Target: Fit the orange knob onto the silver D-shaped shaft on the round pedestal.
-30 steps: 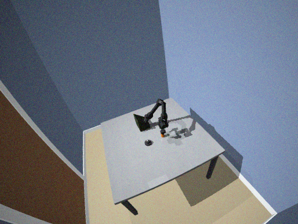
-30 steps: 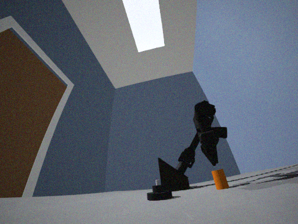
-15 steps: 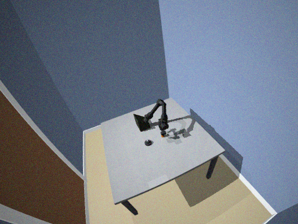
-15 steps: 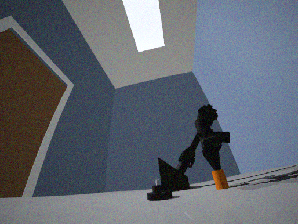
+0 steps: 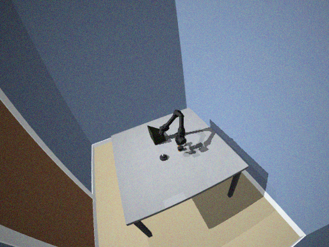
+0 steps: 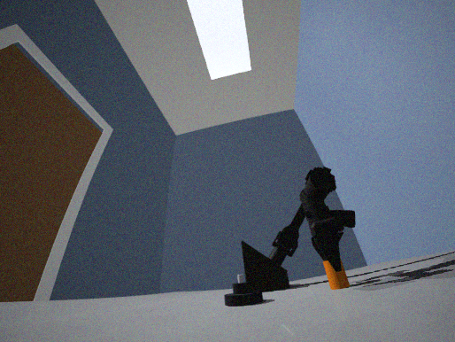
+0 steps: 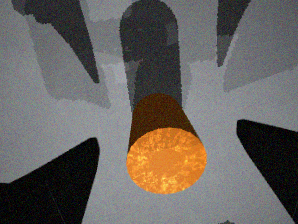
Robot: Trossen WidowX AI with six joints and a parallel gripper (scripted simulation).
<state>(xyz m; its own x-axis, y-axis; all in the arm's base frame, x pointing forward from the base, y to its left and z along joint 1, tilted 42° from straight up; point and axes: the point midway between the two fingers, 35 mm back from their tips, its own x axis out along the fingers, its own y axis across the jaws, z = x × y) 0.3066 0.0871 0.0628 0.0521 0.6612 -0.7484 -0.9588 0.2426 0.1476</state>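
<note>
The orange knob [image 6: 336,278] [image 7: 166,160] stands upright on the grey table [image 5: 144,185], right of the arm's base. In the wrist view I look straight down on its round top. My gripper [image 7: 167,135] [image 6: 333,262] [image 5: 180,146] is open, lowered over the knob with one finger on each side of it, apart from its sides. The dark round pedestal [image 5: 164,157] [image 6: 243,298] stands on the table to the left of the knob, with the short silver shaft [image 6: 240,278] sticking up from it. The knob's hole is hidden underneath.
The arm's black wedge-shaped base [image 5: 155,134] [image 6: 258,268] stands behind the pedestal. The arm's shadows fall on the table to the right of the knob. The table's edges are far from the objects.
</note>
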